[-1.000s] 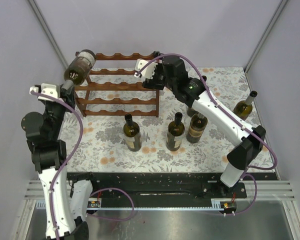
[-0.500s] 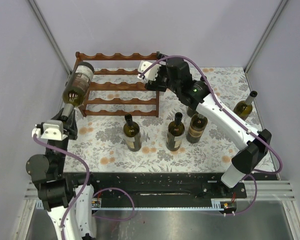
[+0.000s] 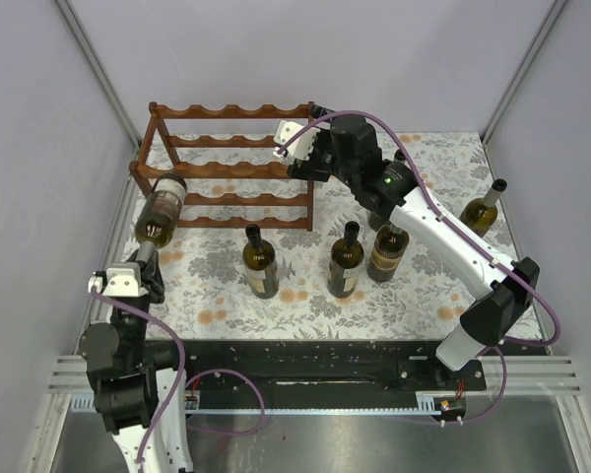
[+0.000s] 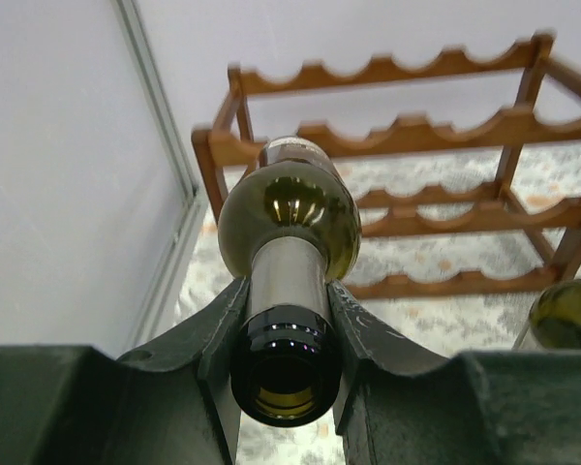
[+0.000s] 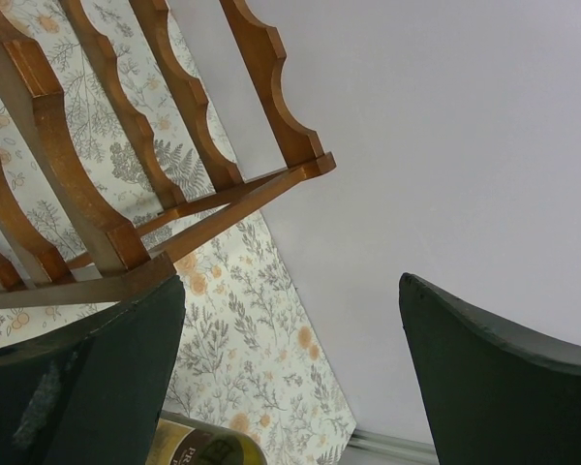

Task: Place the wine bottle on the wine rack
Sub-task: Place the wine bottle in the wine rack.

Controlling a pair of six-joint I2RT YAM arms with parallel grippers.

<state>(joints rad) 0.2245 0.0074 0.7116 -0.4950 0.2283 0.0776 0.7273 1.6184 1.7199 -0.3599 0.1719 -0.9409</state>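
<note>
At the near edge a black rail (image 3: 305, 360) carries both arm bases, with a sheet of bare metal (image 3: 374, 434) below it. Beyond the rail the bench (image 3: 443, 296) lies under a pale cloth (image 3: 305, 307) printed with grey leaves and orange flowers.

Low on the left, the left hand (image 3: 141, 262) is pinched on the neck of the wine bottle (image 3: 161, 209), just under its lip. The wine bottle is lifted off the cloth and tilted, with its mouth toward the arm and its base up toward the left front post of the wine rack (image 3: 231, 168). Whether the base touches the wood cannot be told. The left wrist view looks straight into the open mouth, a dark finger (image 4: 218, 334) pressed on each side of the neck.

Mid-bench stand three dark upright bottles (image 3: 345, 264) in a loose row, and a green one (image 3: 483, 209) stands well apart near the right edge.

Farther back, the reddish-brown wine rack sits at the far left of the cloth, its wavy rails stacked in tiers. The right hand (image 3: 295, 150) hangs beside the right end of the wine rack, spread wide and holding nothing — wall, cloth, part of the rack and a labelled bottle show between its fingers (image 5: 87, 378).

Plain lilac-grey walls (image 3: 305, 49) close the room in — one metal post (image 3: 94, 67) in each far corner.
</note>
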